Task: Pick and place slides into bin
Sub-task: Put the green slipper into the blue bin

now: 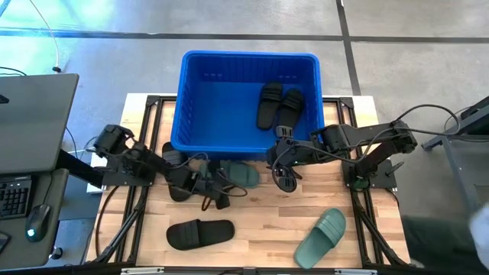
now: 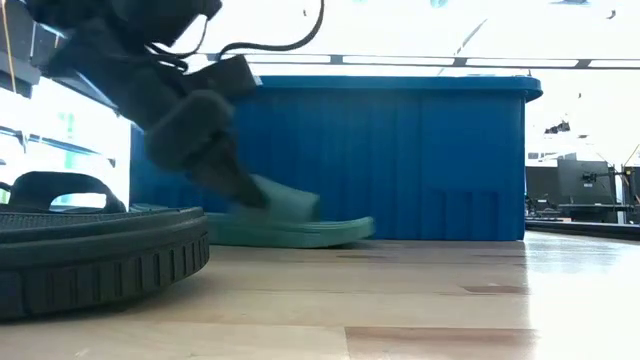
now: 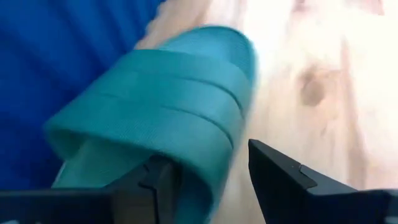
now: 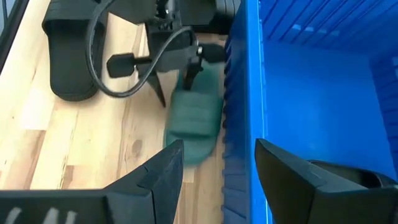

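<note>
A sage green slide (image 1: 243, 174) lies sole-down on the wooden table against the blue bin's (image 1: 183, 99) near wall. My left gripper (image 1: 223, 180) is open at this slide, one finger under its strap (image 3: 180, 93) and one outside. It also shows in the low view (image 2: 232, 185). My right gripper (image 1: 276, 150) is open and empty above the bin's near rim (image 4: 249, 62), one finger over the table and one over the bin's inside. Two black slides (image 1: 279, 105) lie in the bin. My left gripper comes at the green slide low and slanting, from the table's left. One finger (image 3: 155, 186) stands inside the slide under the strap's edge (image 3: 205, 168), the other (image 3: 280, 180) outside beside it. I cannot tell whether either finger touches. The slide lies flat on the table.
A black slide (image 1: 200, 233) and a second green slide (image 1: 321, 237) lie near the table's front edge. One more black slide lies partly under my left arm. A keyboard and a mouse (image 1: 34, 221) are left of the table.
</note>
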